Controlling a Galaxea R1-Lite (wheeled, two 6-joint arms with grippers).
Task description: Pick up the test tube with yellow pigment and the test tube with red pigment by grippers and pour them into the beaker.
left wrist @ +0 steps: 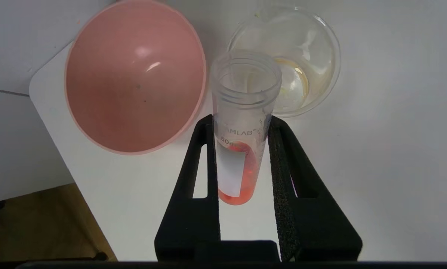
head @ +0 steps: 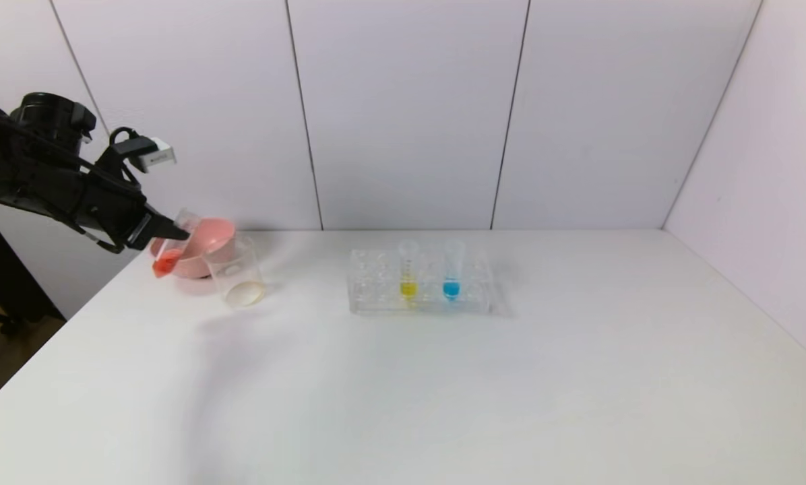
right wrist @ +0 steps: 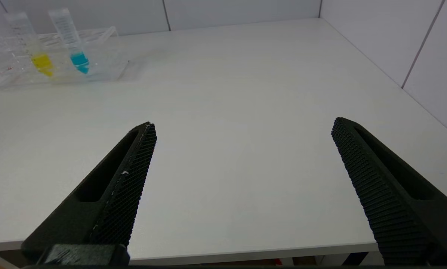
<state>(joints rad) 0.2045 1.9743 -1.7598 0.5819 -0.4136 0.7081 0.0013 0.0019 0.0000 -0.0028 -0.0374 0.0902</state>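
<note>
My left gripper [head: 174, 232] is shut on the test tube with red pigment [head: 168, 259], held tilted in the air at the table's far left, beside the pink bowl and left of the beaker [head: 238, 273]. In the left wrist view the tube [left wrist: 242, 123] sits between my two fingers [left wrist: 208, 164], its open mouth toward the beaker [left wrist: 302, 71], red liquid at its lower end. The test tube with yellow pigment [head: 408, 273] stands in the clear rack [head: 376, 296]; it also shows in the right wrist view [right wrist: 33, 48]. My right gripper [right wrist: 242, 130] is open and empty above the table's near right edge, out of the head view.
A pink bowl [head: 218, 246] stands just behind the beaker; it fills the upper left of the left wrist view [left wrist: 133, 74]. A blue-tipped tube [head: 451, 273] stands in the rack beside the yellow one. The white table [head: 443, 391] is walled behind and on the right.
</note>
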